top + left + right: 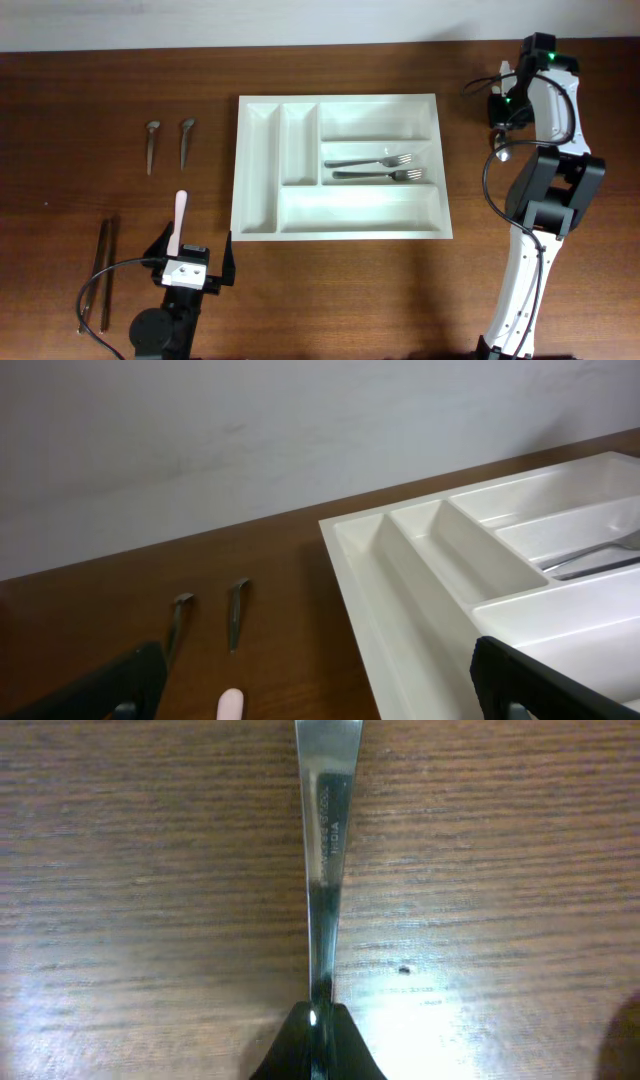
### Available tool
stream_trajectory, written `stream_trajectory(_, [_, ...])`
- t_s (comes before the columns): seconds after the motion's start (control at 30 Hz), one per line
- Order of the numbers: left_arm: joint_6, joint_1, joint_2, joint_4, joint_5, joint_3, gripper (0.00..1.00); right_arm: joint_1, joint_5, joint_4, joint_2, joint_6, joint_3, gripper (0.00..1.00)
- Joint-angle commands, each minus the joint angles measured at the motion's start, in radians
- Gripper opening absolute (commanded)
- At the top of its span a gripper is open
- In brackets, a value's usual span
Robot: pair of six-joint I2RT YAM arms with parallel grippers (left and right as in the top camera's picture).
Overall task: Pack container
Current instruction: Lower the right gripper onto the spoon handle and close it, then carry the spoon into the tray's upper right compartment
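Right gripper point(316, 1038), right of the container point(360, 210), clamps a steel handle point(325, 840); left gripper point(196, 245), left of it, gapes wide.

Container point(258, 225) is set mid-desk point(80, 90). Two forks point(368, 160) are laid side by side in its middle long compartment. Two spoons point(151, 146) are placed left of it, apart from it. Rods point(104, 272) are laid at the front left. A utensil point(178, 222) lies on the desk near the spread left claw point(196, 240) fingers. A cutlery handle point(322, 870) is pinched in the right claw point(318, 1035), over the desk to the container's right.
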Motion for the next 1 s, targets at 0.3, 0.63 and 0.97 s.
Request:
stream_trajectory(0.3, [-0.012, 0.006, -0.010, -0.003, -0.004, -0.006, 0.99, 0.002, -0.088, -0.190, -0.027, 0.296, 0.291, 0.04])
stream_trajectory(0.63, [-0.012, 0.006, -0.010, -0.002, -0.004, -0.006, 0.99, 0.097, -0.240, -0.291, -0.027, 0.543, 0.480, 0.04])
stream_trajectory(0.97, [-0.012, 0.006, -0.010, -0.003, -0.004, -0.006, 0.99, 0.281, -0.261, -0.282, -0.027, 0.745, 0.481, 0.04])
